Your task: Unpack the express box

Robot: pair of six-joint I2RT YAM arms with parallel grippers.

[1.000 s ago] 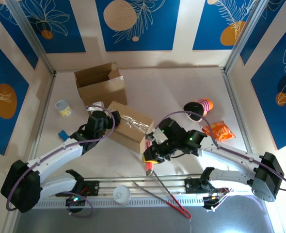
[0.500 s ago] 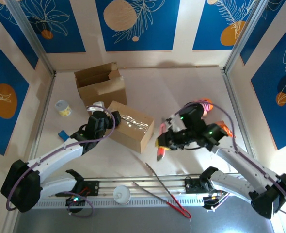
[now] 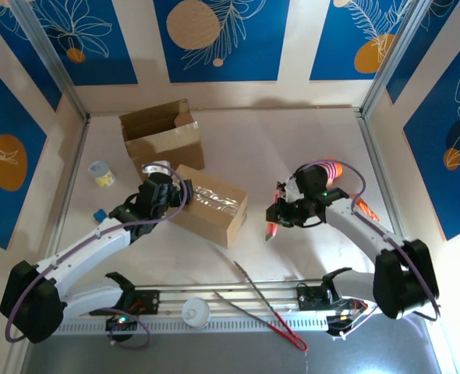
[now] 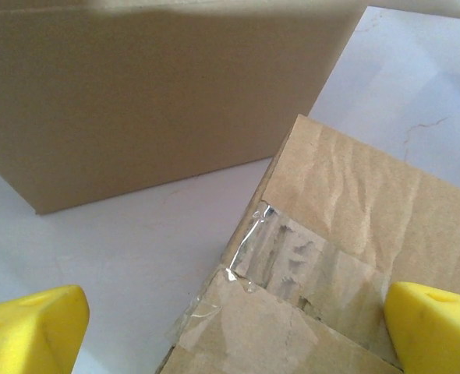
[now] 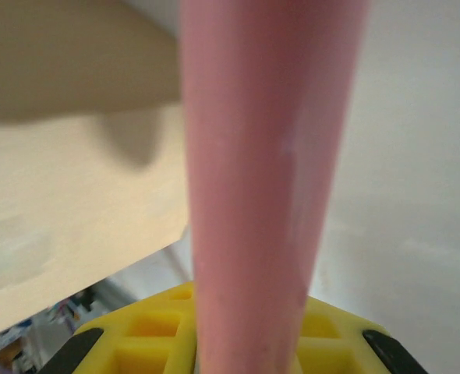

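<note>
Pink tool [image 5: 261,156] clamped in right gripper [image 5: 245,347], blurred close-up.

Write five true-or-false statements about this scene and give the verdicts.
1. The right fingers grip a pink tool. True.
2. The taped box has its flaps folded open. False: they lie closed under tape.
3. The left fingers are shut. False: they are spread wide over a corner of the taped box.
4. The pink tool touches the taped box. False: it hangs apart from it, to its right.
5. The tongs lie loose, not held. True.
</note>
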